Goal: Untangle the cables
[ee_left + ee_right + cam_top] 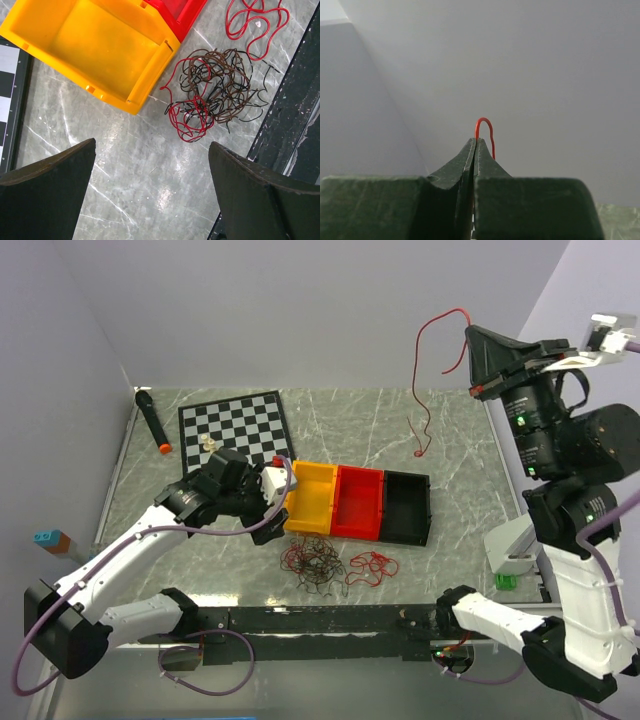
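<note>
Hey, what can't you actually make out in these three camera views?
Top external: strand count in the tangled pile; wires too fine.
Left wrist: the loose red bundle is cut off by the top edge.
Right wrist: the shut right gripper hides all but a loop of the held red wire; its dangling length is out of frame.

Dark green fingers (450, 175) of the right claw (475, 141) pressed flat against each other, no gap down the seam. Pinched at the very tips, a thin red cable (484, 121), arching up in a small hairpin loop and dropping along the right-hand finger's edge. Behind, plain pale lilac walls (545, 60), meeting in a corner upper left. Low in the right corner, a blurred sliver of grey marbled tabletop (620, 220).
</note>
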Controlling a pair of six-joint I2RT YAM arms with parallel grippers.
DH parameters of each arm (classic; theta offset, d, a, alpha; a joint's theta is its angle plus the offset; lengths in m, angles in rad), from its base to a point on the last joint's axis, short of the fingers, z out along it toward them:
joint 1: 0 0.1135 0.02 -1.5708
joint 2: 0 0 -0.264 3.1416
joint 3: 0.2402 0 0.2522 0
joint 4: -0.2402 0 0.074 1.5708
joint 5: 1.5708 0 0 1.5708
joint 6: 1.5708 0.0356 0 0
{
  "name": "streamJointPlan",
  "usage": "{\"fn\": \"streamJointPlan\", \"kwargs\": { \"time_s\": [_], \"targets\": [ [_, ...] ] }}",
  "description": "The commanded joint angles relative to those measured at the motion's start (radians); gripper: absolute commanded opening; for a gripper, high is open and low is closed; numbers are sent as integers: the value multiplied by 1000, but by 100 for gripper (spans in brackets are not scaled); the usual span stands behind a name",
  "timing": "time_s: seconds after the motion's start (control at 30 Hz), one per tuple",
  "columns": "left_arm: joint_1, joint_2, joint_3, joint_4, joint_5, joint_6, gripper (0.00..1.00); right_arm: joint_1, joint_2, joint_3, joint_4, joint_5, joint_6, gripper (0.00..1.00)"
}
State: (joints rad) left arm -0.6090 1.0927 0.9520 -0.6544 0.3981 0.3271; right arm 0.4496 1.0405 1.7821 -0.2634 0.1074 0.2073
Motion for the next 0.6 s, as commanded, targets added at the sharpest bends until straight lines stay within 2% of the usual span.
{"fn": "streamJointPlan", "kwargs": {
  "time_s": [0.0, 0.33, 0.57],
  "targets": [
    [5, -20, -9, 19, -4, 1, 99, 6, -5, 6, 10, 52, -31, 0],
    [3, -24, -5, 16, 1, -6, 99, 4, -51, -33, -25, 115, -32, 0],
    [3, -13, 5, 12, 8, -10, 99, 4, -148, -86, -57, 159, -16, 0]
  ]
}}
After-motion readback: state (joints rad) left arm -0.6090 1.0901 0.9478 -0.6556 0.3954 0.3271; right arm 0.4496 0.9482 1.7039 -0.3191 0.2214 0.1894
